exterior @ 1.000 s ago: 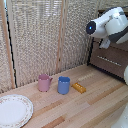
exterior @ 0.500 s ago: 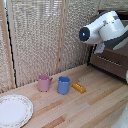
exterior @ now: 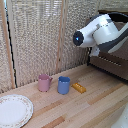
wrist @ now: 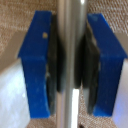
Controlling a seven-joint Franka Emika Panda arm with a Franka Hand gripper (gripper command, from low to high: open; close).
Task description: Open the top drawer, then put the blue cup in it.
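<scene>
In the wrist view my gripper [wrist: 69, 60] is shut on the top drawer's silver bar handle [wrist: 69, 20], with a blue finger [wrist: 37, 65] pressed against each side of it. In the exterior view the white arm [exterior: 100, 31] reaches to the dark brown cabinet [exterior: 112, 64] at that view's right and hides the gripper and much of the drawer front. The blue cup [exterior: 63, 85] stands upright on the wooden table [exterior: 95, 110], well away from the arm, toward the exterior view's left.
A pink mug [exterior: 44, 83] stands right beside the cup. A small yellow-orange block [exterior: 79, 88] lies on the cup's other side. A white plate [exterior: 14, 110] sits at the front, at the exterior view's left. A bamboo screen [exterior: 40, 40] closes the back.
The arm has moved steadily toward the exterior view's left, away from the cabinet. The cup, mug, block and plate have not moved.
</scene>
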